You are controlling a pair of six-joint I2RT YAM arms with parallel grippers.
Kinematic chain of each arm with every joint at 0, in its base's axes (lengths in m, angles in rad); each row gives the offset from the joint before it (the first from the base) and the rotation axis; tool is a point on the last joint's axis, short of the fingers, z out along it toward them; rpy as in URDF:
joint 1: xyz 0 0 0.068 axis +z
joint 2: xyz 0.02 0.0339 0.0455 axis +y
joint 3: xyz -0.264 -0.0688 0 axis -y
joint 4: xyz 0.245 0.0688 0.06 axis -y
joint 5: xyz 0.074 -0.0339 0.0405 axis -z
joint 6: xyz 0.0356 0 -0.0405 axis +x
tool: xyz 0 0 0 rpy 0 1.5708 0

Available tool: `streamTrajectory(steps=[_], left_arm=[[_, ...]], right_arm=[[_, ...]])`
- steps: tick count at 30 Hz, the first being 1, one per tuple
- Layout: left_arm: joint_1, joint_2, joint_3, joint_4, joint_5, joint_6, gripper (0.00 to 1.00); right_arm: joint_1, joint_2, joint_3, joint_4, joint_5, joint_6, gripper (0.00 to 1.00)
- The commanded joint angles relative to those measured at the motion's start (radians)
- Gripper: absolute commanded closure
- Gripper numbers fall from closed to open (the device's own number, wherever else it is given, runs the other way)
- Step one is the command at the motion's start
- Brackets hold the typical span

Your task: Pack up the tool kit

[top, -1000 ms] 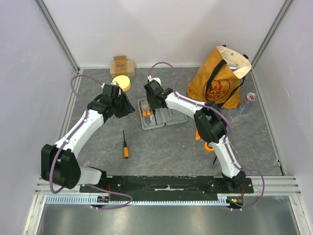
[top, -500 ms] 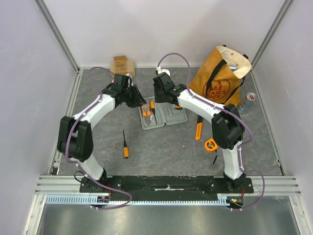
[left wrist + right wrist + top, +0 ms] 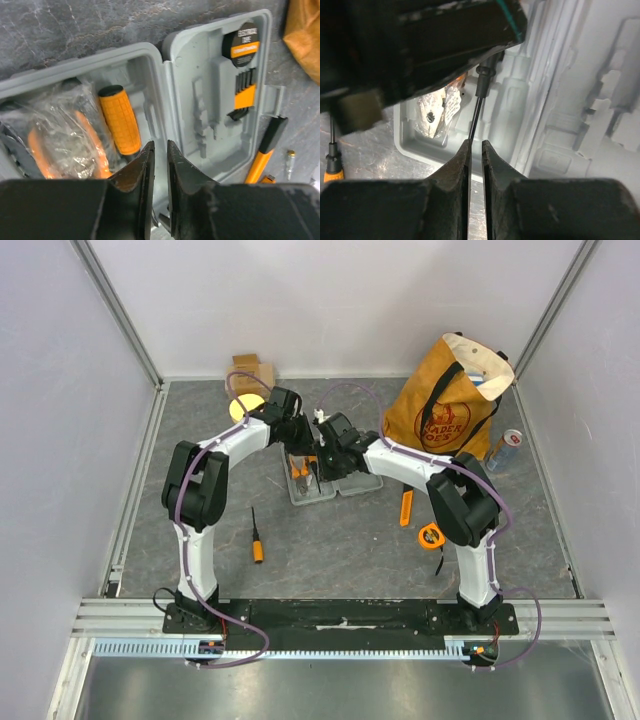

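Tool kit (image 3: 358, 482) lies open mid-table, partly filled: an orange-handled screwdriver (image 3: 119, 120) and a plastic-bagged tool (image 3: 65, 145) sit in its slots (lid not yet shut). A loose screwdriver (image 3: 257, 538) and tape measure (image 3: 432, 536) wait outside. Both arms reach forward, wrists meeting over the case. Left gripper (image 3: 159, 145) and right gripper (image 3: 476, 142) show jaws nearly together, the right one at a thin shaft; pinching or not, I can't tell.

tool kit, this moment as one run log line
tool kit: open | screwdriver: in case | left jaws: narrow gap, empty | right jaws: shaft between, grip unclear
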Motion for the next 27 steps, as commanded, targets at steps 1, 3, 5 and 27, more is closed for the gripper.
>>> streamTrajectory(steps=[1,3,5,27], left_arm=[[-0.006,0.044,0.053,-0.044,-0.061,0.077,0.8],[-0.006,0.052,0.05,-0.049,-0.078,0.08,0.81],[-0.006,0.058,0.052,-0.055,-0.089,0.078,0.82],[-0.006,0.144,0.112,-0.118,-0.149,0.116,0.86]], right_arm=[[0.0,-0.038,-0.019,0.053,-0.076,-0.013,0.83],[0.001,-0.035,-0.026,0.054,-0.081,-0.012,0.84],[0.001,-0.03,-0.027,0.056,-0.089,-0.015,0.85],[0.001,0.062,-0.05,0.057,-0.055,0.0,0.96]])
